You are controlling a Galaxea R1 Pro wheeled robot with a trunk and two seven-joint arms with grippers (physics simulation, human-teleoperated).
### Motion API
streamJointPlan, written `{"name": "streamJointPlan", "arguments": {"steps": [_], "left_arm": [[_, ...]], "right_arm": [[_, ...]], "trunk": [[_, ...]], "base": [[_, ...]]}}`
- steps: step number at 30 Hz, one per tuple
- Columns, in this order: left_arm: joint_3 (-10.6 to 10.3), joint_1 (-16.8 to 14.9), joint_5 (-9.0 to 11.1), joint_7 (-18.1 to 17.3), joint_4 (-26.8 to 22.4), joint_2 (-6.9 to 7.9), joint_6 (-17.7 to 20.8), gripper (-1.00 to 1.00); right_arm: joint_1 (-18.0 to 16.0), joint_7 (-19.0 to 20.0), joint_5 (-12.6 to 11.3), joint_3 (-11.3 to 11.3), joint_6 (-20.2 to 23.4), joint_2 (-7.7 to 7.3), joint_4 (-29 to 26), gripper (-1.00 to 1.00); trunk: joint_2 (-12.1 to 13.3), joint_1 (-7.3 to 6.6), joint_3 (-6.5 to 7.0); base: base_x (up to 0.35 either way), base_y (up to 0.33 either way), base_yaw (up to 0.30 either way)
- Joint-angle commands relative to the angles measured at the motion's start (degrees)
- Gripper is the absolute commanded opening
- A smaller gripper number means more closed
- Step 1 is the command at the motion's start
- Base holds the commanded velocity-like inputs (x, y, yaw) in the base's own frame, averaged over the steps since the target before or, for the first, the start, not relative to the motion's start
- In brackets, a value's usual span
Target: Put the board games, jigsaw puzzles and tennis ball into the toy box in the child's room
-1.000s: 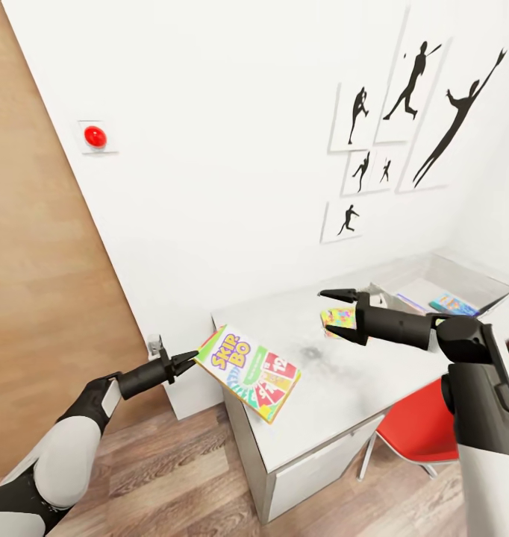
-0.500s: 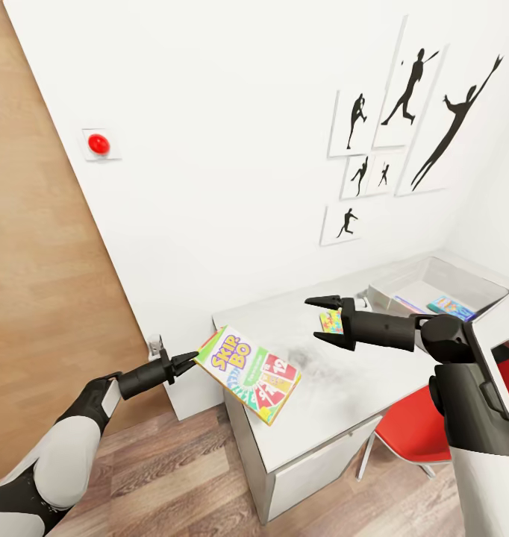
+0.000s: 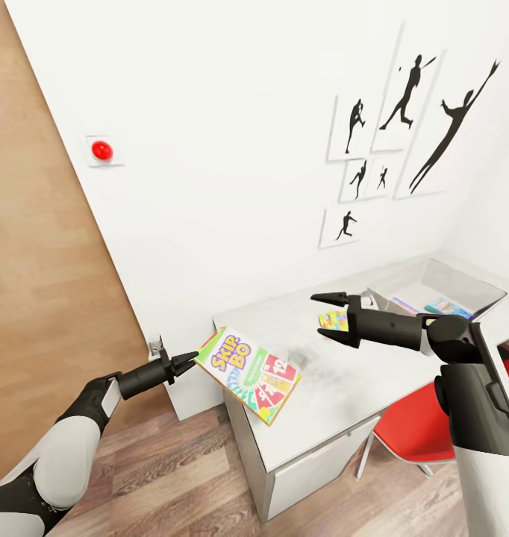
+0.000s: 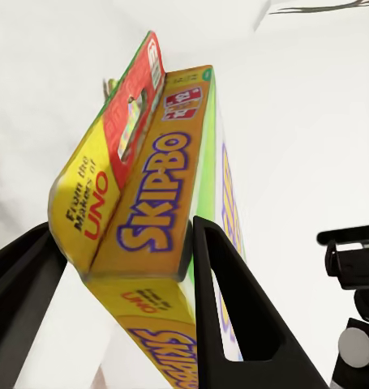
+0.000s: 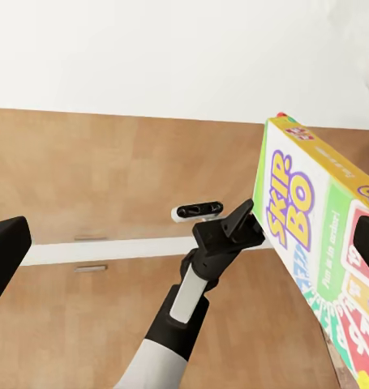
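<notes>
My left claw [image 3: 186, 362] pinches the Skip-Bo [image 3: 248, 373] by its edge, box jutting ahead over the bench [image 3: 374, 380] corner for carrying; right claw [image 3: 335, 319] hangs spread, toy box [image 3: 463, 277] well beyond it.

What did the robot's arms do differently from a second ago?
The right gripper, open and empty, drew back a little from the toy box across the table, nearer the middle of the desk; the camera also turned slightly. The left gripper kept its pinch on the Skip-Bo box, held at the table's near corner as before. The jigsaw puzzle on the table did not move.
</notes>
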Motion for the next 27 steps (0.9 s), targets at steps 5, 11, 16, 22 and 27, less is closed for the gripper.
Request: {"name": "streamJointPlan", "arguments": {"steps": [5, 11, 16, 22, 27], "left_arm": [[0.6, -0.1, -0.6, -0.4, 0.0, 0.07, 0.6, -1.0], [0.6, -0.1, -0.6, -0.4, 0.0, 0.11, 0.7, -1.0], [0.6, -0.1, -0.6, -0.4, 0.0, 0.15, 1.0, -1.0], [0.6, -0.1, -0.7, -0.4, 0.0, 0.16, 1.1, -1.0], [0.6, -0.1, -0.7, -0.4, 0.0, 0.16, 1.1, -1.0]], "right_arm": [[-0.1, -0.4, -0.5, -0.1, 0.3, -0.01, 0.0, 1.0], [-0.1, -0.4, -0.4, -0.1, 0.3, 0.02, 0.0, 1.0], [-0.1, -0.4, -0.4, -0.2, 0.3, 0.05, 0.0, 1.0], [-0.1, -0.4, -0.4, -0.2, 0.3, 0.06, 0.0, 1.0], [-0.1, -0.4, -0.4, -0.1, 0.3, 0.15, 0.0, 1.0]], "trunk": [[1.9, -1.09, 0.82], [4.4, -2.4, 1.9], [6.4, -3.5, 2.8], [8.8, -4.82, 3.87], [10.8, -5.92, 4.77]], "base": [[0.0, 0.0, 0.0], [0.0, 0.0, 0.0], [0.0, 0.0, 0.0], [0.0, 0.0, 0.0], [0.0, 0.0, 0.0]]}}
